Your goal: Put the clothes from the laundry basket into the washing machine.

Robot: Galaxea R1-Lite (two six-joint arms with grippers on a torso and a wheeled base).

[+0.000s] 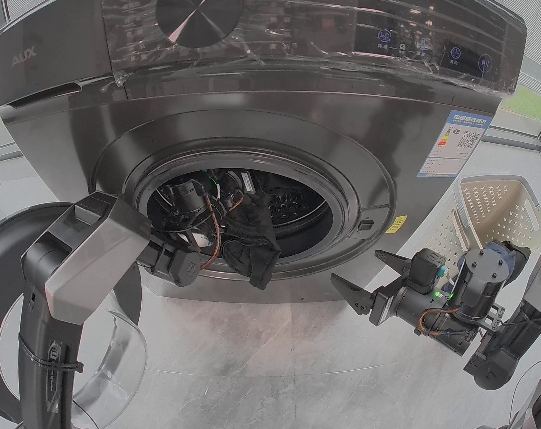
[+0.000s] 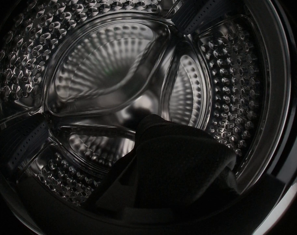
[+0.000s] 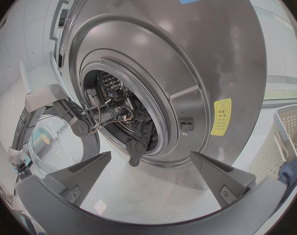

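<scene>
Black garment [image 1: 249, 245] over washing machine [image 1: 318, 120] rim | right fingers [image 1: 349, 291] spread, empty | left arm [image 1: 92, 245]: grip cannot tell

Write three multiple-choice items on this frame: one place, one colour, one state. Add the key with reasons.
1. Where is the black garment?
A) on the floor
B) draped over the lower door rim of the washing machine
C) on top of the machine

2. What colour is the laundry basket?
A) cream
B) red
C) black

3. How is the right gripper?
A) shut on cloth
B) shut, empty
C) open, empty

Key:
1 B, it hangs out over the rim.
2 A, its perforated walls are cream.
3 C, its jaws stand apart with nothing between.
</scene>
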